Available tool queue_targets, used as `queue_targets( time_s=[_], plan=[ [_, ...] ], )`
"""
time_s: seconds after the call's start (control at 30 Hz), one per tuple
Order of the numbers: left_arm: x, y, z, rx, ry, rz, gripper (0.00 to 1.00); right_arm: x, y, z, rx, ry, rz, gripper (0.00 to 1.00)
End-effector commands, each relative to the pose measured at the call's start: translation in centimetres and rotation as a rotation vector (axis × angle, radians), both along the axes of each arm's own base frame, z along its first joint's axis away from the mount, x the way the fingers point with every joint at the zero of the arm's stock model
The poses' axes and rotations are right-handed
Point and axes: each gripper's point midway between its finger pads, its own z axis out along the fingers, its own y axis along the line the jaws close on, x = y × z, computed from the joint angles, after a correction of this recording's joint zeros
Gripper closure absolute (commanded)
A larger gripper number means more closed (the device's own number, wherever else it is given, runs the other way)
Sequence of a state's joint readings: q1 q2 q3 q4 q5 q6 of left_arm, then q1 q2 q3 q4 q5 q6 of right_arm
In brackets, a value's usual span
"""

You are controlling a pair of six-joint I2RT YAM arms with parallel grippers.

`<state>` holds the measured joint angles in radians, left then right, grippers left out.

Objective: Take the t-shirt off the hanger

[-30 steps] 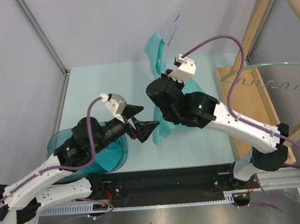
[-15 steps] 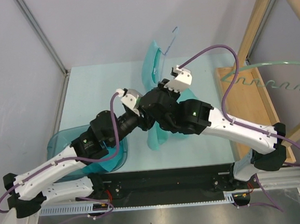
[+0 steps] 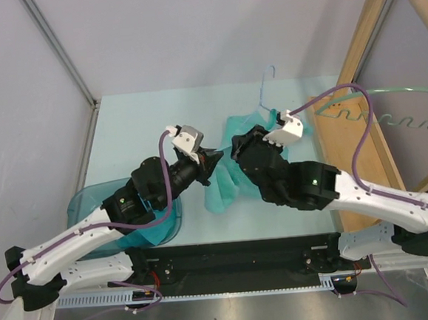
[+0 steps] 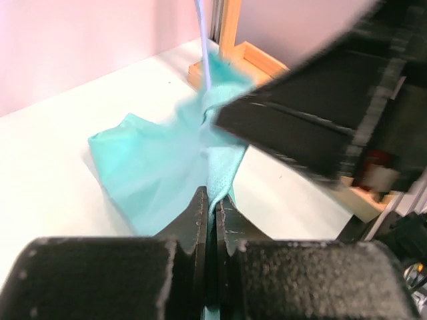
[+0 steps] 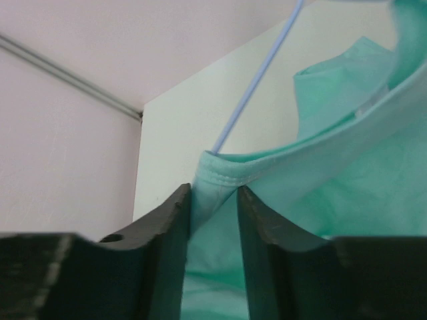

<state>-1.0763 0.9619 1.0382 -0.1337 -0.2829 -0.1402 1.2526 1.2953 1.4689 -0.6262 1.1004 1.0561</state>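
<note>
We found the t-shirt (image 3: 234, 175), a teal garment, hanging crumpled above the table (image 3: 144, 121) near its middle, between the two arms. The hanger (image 5: 255, 80), a thin pale-blue wire, was inside it, with its neck rising out of the collar (image 5: 227, 167) and its hook pointing toward the far edge. The shirt was therefore not yet free of it.

The left gripper (image 4: 215, 210) was pressed together on a fold of the body cloth at the shirt's near left side. The right gripper (image 5: 213, 200) sat at the collar with its jaws standing apart. The stitched hem lay in the gap and was not visibly squeezed.

We judged the cloth light, soft and limp. It should drape and stretch, not slide as one piece, and a pull on the body alone would likely drag the light wire along with it. The doubled collar hem looked the firmest place to take hold. The hook or neck of the wire offered the only stiff part to steady.

A wooden rack (image 3: 353, 141) stood to the right. A blue tub (image 3: 81, 211) sat at the near left.
</note>
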Motion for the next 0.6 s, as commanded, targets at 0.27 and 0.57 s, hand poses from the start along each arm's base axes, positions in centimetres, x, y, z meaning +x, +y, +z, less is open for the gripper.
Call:
queue_targets(
  time_s=[0.27,0.57],
  plan=[
    [-2.3,2.4,6.2,-0.194,0.040,-0.035,1.00,-3.2,-4.6,1.5,-0.101,-0.077,0.239,0.21],
    [-5.1,3.7,6.5,-0.222,0.083,-0.128,1.00,-3.5,-6.6,5.4,-0.124,-0.254,0.323,0.14]
  ],
)
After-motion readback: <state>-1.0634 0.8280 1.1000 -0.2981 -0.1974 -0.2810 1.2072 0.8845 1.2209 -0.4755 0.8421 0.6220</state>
